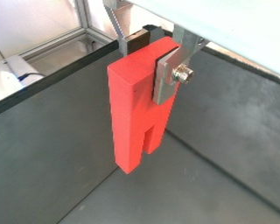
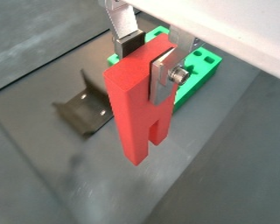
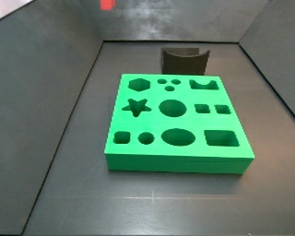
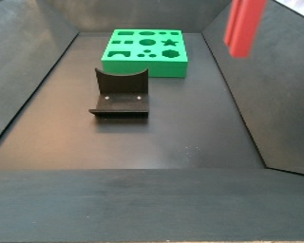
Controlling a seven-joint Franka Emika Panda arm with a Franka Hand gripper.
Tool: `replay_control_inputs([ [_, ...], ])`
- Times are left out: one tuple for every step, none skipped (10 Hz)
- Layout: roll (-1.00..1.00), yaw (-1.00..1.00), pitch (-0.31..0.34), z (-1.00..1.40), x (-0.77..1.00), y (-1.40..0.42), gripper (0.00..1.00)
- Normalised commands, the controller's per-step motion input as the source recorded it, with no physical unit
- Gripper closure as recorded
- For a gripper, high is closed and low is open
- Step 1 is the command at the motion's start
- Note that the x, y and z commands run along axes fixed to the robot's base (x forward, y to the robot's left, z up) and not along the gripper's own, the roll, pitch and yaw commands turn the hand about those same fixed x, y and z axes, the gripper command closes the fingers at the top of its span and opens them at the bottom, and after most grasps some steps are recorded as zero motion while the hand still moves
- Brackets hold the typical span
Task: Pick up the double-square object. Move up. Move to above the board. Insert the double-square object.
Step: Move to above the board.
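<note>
My gripper [image 1: 154, 57] [image 2: 149, 59] is shut on the upper end of the double-square object [image 1: 136, 114] [image 2: 136, 114], a long red-orange bar with a lengthwise groove. The bar hangs upright, well above the dark floor. A side view shows it high at the right [image 4: 246, 26], to the right of the board and apart from it. Only the bar's lower tip [image 3: 108, 4] enters another side view. The board [image 3: 175, 120] [image 4: 148, 49], a bright green slab with shaped cutouts, lies flat on the floor. Part of the board [image 2: 201, 74] shows behind the bar in a wrist view. The gripper itself lies outside both side views.
The fixture [image 3: 184, 59] [image 4: 121, 92] [image 2: 84, 109], a dark L-shaped bracket, stands on the floor close to one edge of the board. Dark sloping walls [image 4: 41, 76] enclose the floor. A metal frame [image 1: 60, 44] runs beyond the wall.
</note>
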Motion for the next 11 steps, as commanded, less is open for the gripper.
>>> replay_control_inputs([
  [-0.02, 0.00, 0.120, 0.09, 0.28, -1.00, 1.00],
  [-0.01, 0.00, 0.117, 0.09, 0.28, -1.00, 1.00],
  [-0.01, 0.01, 0.117, 0.09, 0.29, -1.00, 1.00],
  [-0.01, 0.01, 0.122, 0.09, 0.30, -1.00, 1.00],
  [-0.01, 0.01, 0.128, 0.10, 0.30, -1.00, 1.00],
  [0.00, 0.01, 0.130, 0.10, 0.31, -1.00, 1.00],
  [-0.01, 0.00, 0.134, 0.10, 0.32, -1.00, 1.00],
  [-0.01, 0.01, 0.132, 0.10, 0.32, -1.00, 1.00],
  [0.00, 0.01, 0.124, 0.11, 0.34, -1.00, 1.00],
  [0.00, 0.01, 0.121, 0.11, 0.34, -1.00, 1.00],
  [0.01, 0.01, 0.122, 0.12, 0.35, -1.00, 1.00],
])
